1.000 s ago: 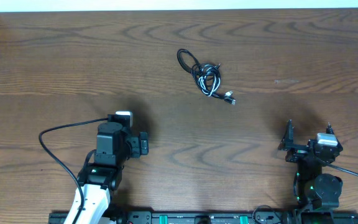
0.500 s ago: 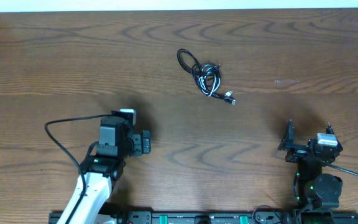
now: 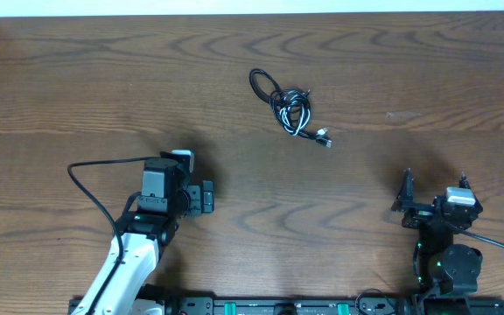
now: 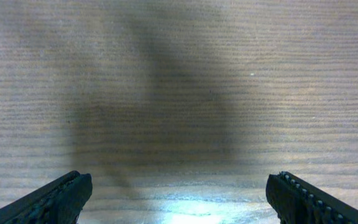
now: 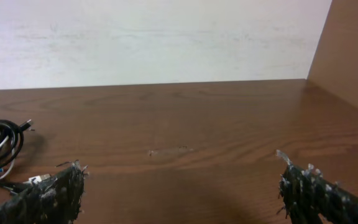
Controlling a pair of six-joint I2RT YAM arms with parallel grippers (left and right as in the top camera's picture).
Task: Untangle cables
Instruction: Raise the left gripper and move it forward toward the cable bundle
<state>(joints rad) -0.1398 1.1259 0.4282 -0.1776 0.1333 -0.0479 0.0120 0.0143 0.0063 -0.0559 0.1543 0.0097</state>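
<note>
Cables (image 3: 291, 109), knotted, lie well apart from my left gripper (image 4: 179, 186) and right gripper (image 5: 179, 171), both spread empty; grabbing the whole clump could tighten it.

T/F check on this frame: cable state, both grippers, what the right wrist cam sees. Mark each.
1. The black and white cables lie in one tangled bundle. True.
2. The left gripper is shut on a cable. False: it is open over bare table, well apart from the bundle.
3. The right gripper is shut. False: its fingers are spread with nothing between them.
4. The right wrist camera sees the cables. True: they sit at its left edge.
</note>
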